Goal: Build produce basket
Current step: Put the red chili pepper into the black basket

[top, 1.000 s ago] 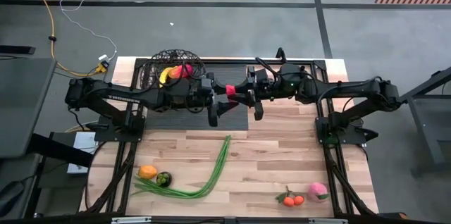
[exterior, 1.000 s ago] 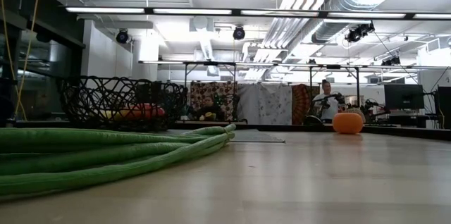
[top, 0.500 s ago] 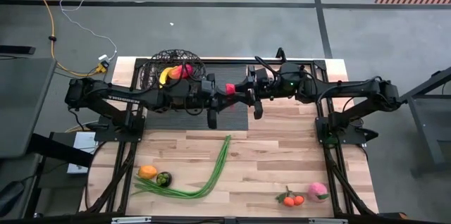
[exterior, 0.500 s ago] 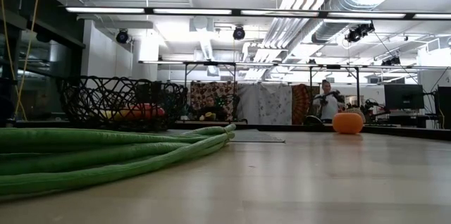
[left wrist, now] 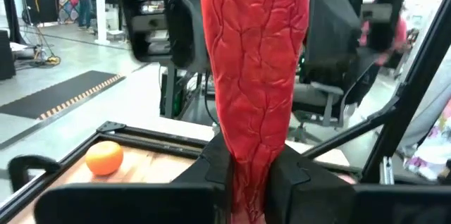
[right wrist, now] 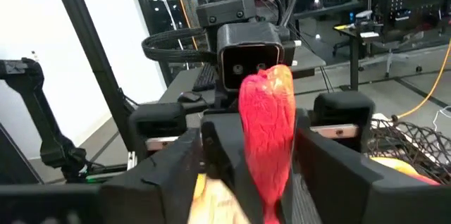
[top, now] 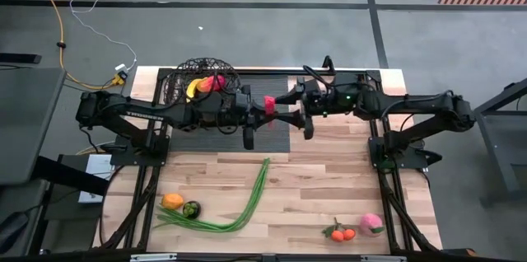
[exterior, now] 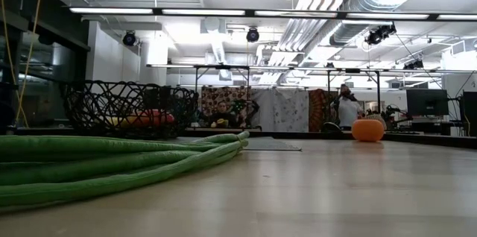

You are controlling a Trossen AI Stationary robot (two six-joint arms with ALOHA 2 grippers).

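Pale wooden table with a dark mat at 12 o'clock; grey workshop floor around; the left gripper pinches a wrinkled red pepper above the mat, at 3 o'clock from the wire basket; the right gripper, fingers spread, faces it.

Even bright overhead lighting, soft shadows, blurred wrist-view backgrounds.

Light wooden table, dark mat, yellow cable on grey floor, person in the room behind
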